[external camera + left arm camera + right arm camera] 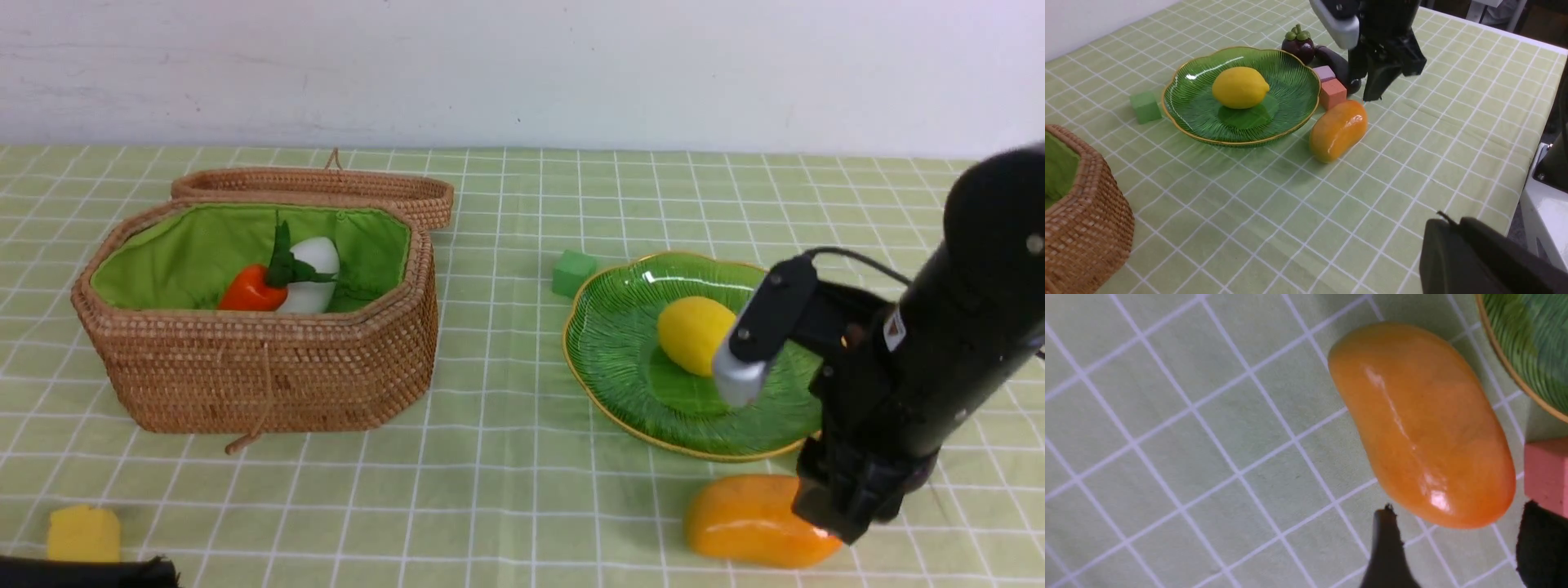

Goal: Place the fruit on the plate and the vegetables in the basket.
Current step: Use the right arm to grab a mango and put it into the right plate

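Clutter: pink cube and lilac cube sit just beside the plate, eggplant and mangosteen behind. The glossy orange mango lies on the desk beside the plate, one end below my right hand's parted fingers. My left hand is closed.

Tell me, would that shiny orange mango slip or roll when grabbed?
Probably slippery: the mango has glossy skin with bright highlights. Its rounded oblong shape may roll or swivel if nudged off-centre. It looks moulded and stiff, unlikely to squash.
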You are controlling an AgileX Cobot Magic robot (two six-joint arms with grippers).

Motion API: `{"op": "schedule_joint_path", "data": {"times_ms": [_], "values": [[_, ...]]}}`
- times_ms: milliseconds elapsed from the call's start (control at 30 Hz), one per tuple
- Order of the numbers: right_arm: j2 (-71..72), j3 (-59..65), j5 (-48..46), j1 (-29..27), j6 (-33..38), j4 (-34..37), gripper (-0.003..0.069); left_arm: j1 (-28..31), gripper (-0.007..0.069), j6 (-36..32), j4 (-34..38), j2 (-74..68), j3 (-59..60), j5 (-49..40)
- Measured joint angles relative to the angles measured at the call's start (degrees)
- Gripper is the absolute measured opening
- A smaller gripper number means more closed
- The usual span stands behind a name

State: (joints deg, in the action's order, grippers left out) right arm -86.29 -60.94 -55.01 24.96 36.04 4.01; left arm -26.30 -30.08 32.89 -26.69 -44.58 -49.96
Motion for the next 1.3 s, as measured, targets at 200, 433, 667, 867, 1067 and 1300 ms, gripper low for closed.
{"op": "schedule_joint_path", "data": {"times_ms": [200,433,667,867,1067,1300], "values": [[-2.14,4.71,7.59,0.37,6.02,-0.60,0.0603,0.00,0.0029,-0.05,-0.05,0.00,0.00,0.00],[-5.82,4.95,11.94,0.37,13.34,-0.65,0.0648,0.00,0.0039,-0.05,-0.05,0.00,0.00,0.00],[-7.80,5.01,12.30,0.37,14.85,-0.52,0.0612,0.00,0.0039,-0.05,-0.05,0.00,0.00,0.00],[-7.86,5.01,11.87,2.12,14.87,0.38,0.0600,0.00,0.0039,-0.05,-0.05,0.00,0.00,0.00],[-7.98,5.01,13.26,3.76,12.11,1.30,0.0601,0.00,0.0041,-0.05,-0.05,0.00,0.00,0.26],[-8.17,5.01,14.33,3.80,10.94,1.99,0.0601,0.00,0.0049,-0.05,-0.05,0.00,0.00,0.81]]}}
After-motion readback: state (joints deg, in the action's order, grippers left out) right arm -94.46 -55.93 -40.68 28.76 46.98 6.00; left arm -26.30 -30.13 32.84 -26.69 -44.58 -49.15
